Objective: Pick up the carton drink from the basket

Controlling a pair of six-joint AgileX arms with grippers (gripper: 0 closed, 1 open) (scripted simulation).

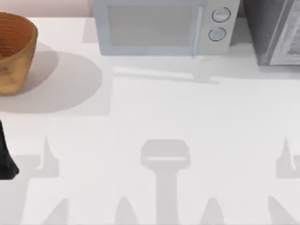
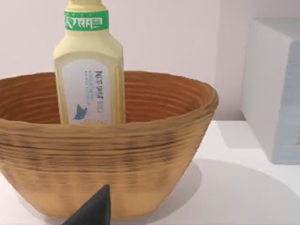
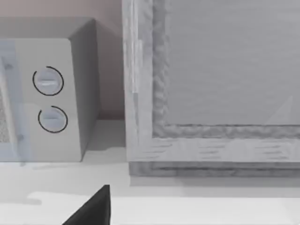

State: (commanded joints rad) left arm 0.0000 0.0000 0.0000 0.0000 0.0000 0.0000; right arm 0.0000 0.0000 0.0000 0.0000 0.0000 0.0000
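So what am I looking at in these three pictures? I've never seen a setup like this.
It's a simulated two-armed robot at a white table. One picture looks down from above. The other two come from cameras on the arms' wrists. From above you see a woven basket at the far left, a microwave at the back and a grey box at the right. The dark shape at the left edge is the left arm. Its wrist camera faces the basket, where a pale-yellow drink stands upright inside. The right wrist camera faces the microwave's dials and the box. Nothing is held yet.

White table (image 1: 154,117), pale microwave (image 1: 161,26), grey cabinet (image 1: 274,30), pinkish wall (image 2: 164,37)
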